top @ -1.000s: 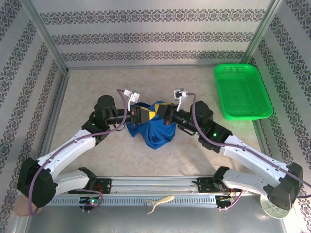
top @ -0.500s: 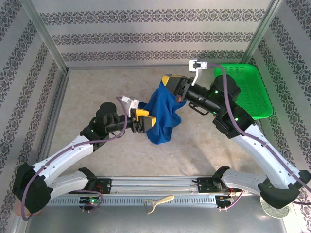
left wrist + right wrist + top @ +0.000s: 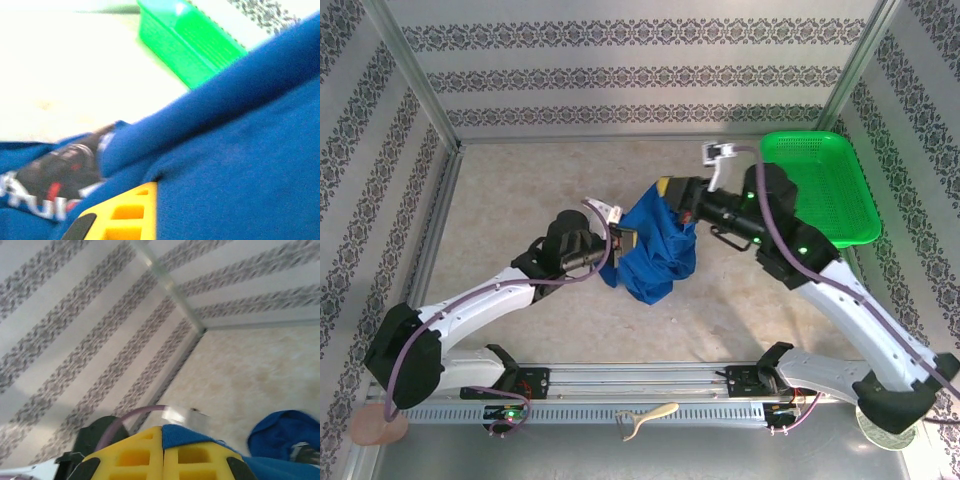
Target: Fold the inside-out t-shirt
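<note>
Holding the limp, light inside-out t-shirt bunched over the bench middle, left claw and right claw both clamped on its cloth, we are judging the hem corners the better hold.

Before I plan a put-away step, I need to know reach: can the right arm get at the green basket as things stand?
Probably yes: the green basket lies open right beside that arm, nothing between. But the right end effector points away from it, shut on the t-shirt.
</note>
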